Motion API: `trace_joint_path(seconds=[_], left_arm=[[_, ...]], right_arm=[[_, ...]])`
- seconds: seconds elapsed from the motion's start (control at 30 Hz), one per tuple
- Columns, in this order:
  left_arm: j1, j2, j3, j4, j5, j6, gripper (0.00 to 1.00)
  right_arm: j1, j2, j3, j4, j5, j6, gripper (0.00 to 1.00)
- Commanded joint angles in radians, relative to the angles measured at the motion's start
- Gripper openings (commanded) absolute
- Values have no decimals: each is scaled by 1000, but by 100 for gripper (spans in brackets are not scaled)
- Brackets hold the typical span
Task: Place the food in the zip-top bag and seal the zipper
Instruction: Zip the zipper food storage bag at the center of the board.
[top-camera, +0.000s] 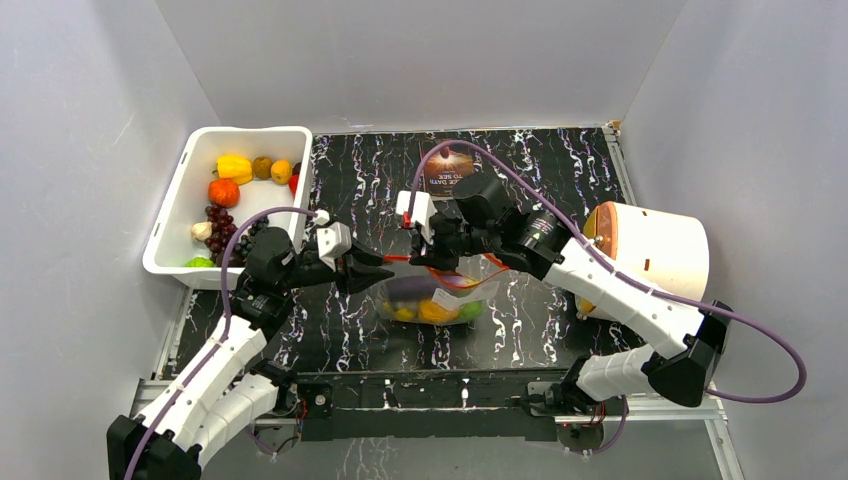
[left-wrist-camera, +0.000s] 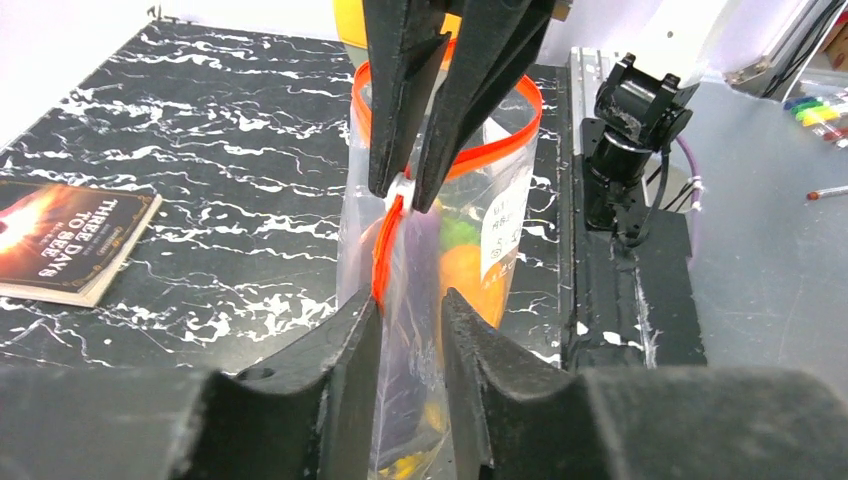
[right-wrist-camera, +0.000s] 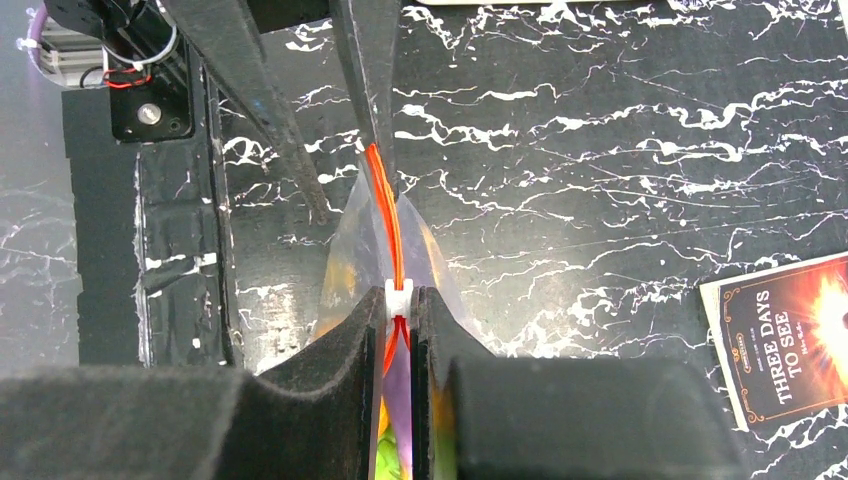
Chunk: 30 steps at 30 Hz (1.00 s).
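Zip-top bag (left-wrist-camera: 470, 200) sags soft and slick; right jaws clamp its zipper (right-wrist-camera: 385, 210), left jaws slightly apart astride the bag's mouth. That stiffer strip looks the safest hold.

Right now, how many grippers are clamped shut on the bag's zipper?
1. The right gripper is shut on the zipper. The left gripper is around the zip-top bag's sealed edge, but its jaws stand apart and do not pinch it.
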Motion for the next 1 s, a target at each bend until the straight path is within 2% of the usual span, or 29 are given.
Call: trace_joint_path(seconds=[0.0, 0.2, 0.3, 0.73, 0.97], left_arm=[[1, -32, -20, 112, 34, -34, 31], [1, -7, -1, 90, 43, -27, 44], [1, 9, 4, 98, 53, -23, 45], [1, 7, 14, 145, 66, -36, 32], [1, 24, 13, 179, 90, -58, 22]], right_arm=[[-10, -35, 4, 76, -48, 29, 0], [-11, -21, 6, 106, -92, 41, 0], [-11, -16, 11, 109, -105, 43, 0], [-12, -26, -11, 111, -121, 41, 0], [-10, -24, -18, 108, -124, 41, 0]])
